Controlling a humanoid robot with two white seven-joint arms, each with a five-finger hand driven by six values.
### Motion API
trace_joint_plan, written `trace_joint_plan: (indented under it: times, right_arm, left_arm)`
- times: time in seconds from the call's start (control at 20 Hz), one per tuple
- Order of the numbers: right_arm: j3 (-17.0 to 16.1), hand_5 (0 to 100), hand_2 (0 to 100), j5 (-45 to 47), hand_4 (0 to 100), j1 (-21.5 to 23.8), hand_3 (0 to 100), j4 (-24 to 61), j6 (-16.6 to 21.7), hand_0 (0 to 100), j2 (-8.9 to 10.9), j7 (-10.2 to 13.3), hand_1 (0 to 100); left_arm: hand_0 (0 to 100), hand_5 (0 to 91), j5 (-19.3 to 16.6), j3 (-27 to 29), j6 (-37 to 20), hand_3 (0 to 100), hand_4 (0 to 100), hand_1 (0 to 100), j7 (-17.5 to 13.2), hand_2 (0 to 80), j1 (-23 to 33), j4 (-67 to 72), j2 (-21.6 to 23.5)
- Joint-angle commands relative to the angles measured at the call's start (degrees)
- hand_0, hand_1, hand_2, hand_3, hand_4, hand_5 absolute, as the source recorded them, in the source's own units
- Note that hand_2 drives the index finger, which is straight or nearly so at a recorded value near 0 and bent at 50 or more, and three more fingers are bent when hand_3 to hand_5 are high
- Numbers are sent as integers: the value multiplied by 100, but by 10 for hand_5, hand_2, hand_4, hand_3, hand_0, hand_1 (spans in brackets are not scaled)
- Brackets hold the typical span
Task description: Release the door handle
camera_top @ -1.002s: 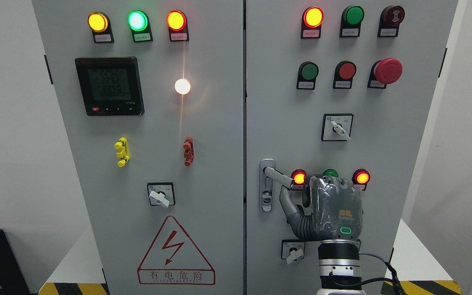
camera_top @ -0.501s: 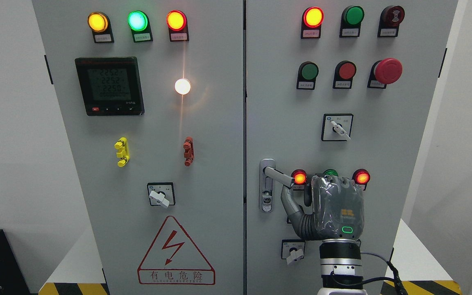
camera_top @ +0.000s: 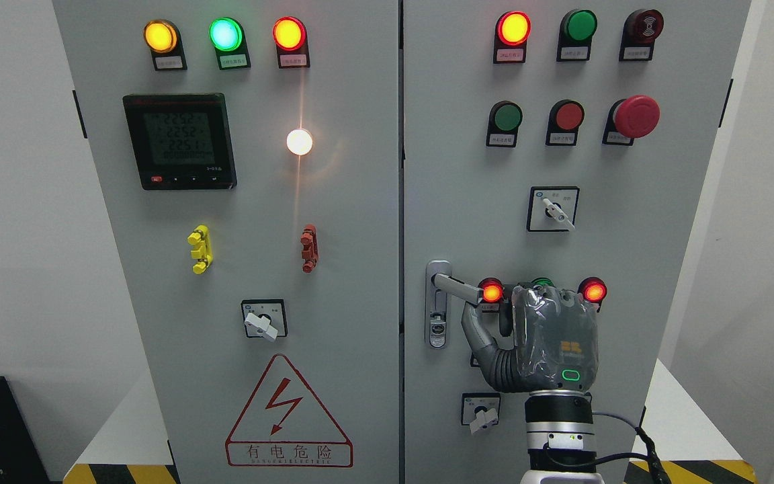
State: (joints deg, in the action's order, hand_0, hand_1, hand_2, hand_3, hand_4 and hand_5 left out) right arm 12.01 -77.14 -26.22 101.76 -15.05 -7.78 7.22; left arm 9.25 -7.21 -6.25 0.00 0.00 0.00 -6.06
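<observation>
Now the door handle point(camera_top: 457, 288) juts just left of the right hand point(camera_top: 548, 339) (thumb beneath it), fingers closed.

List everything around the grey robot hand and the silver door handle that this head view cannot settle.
- Right hand: fingertips lie behind its grey back, so contact with the silver door handle cannot be judged.
- Green indicator lamp: mostly hidden by the hand.
- Small label plates under the lamps: print too small.
- Left hand: outside the picture.
</observation>
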Motion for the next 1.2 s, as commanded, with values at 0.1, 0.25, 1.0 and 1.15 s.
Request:
trace_joint_plan:
  times: [0.1, 0.25, 1.0, 1.15]
  right_arm:
    - [-6, 1000, 948, 24, 988, -5, 1000, 10, 11, 556, 4, -1, 352]
    - [-6, 1000, 947, 24, 988, -5, 1000, 10, 11, 557, 4, -10, 351]
    - [-6, 1000, 943, 24, 988, 3, 1000, 45, 20, 559, -5, -10, 348]
    - [3, 1000, 942, 24, 988, 38, 1000, 54, 20, 559, 4, -1, 348]
  left_arm:
    - [120, 0, -2, 0, 1, 0, 0, 556, 0, 0, -158, 167, 0]
    - [120, 0, 6, 0, 1, 0, 0, 556, 0, 0, -149, 167, 0]
    - [120, 0, -2, 0, 1, 0, 0, 556, 0, 0, -158, 167, 0]
    - [120, 0, -2, 0, 1, 0, 0, 556, -9, 0, -149, 167, 0]
